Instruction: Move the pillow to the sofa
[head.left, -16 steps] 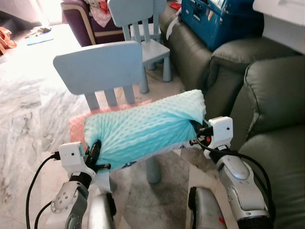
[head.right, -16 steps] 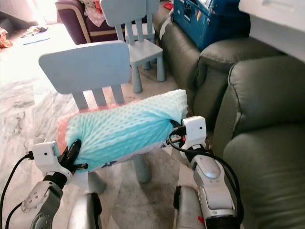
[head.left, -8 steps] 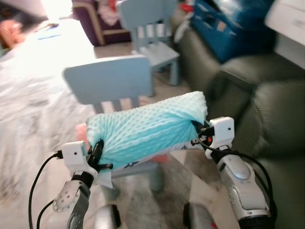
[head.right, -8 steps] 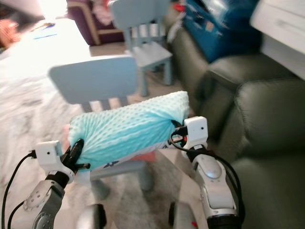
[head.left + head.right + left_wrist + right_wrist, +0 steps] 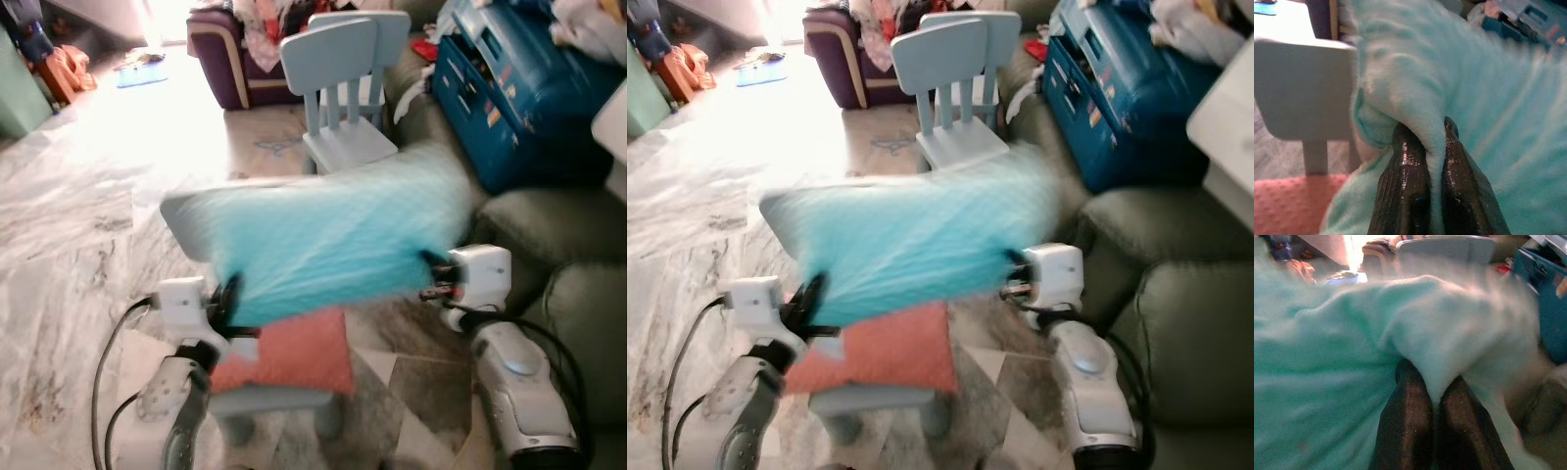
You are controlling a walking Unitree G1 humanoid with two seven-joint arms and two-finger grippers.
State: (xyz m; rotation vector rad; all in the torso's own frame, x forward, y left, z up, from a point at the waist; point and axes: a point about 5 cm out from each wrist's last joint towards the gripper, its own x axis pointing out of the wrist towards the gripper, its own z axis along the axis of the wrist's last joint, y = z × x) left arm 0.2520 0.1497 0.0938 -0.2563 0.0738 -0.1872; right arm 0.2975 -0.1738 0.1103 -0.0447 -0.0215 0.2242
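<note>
A turquoise pillow, blurred with motion, hangs in the air between my two arms, above a small light-blue chair. My left gripper is shut on the pillow's left end; in the left wrist view its fingers pinch a fold of the fabric. My right gripper is shut on the right end, its fingers clamped on cloth. The grey-green sofa lies to the right, beside my right arm.
A coral cushion lies on the chair's seat below the pillow. A second blue chair stands further back. A blue suitcase rests on the sofa's far end. A dark armchair with clothes stands at the back. Marble floor spreads to the left.
The pillow has been lifted off the chair seat, uncovering the coral cushion. The camera has risen, so the whole scene has shifted down.
</note>
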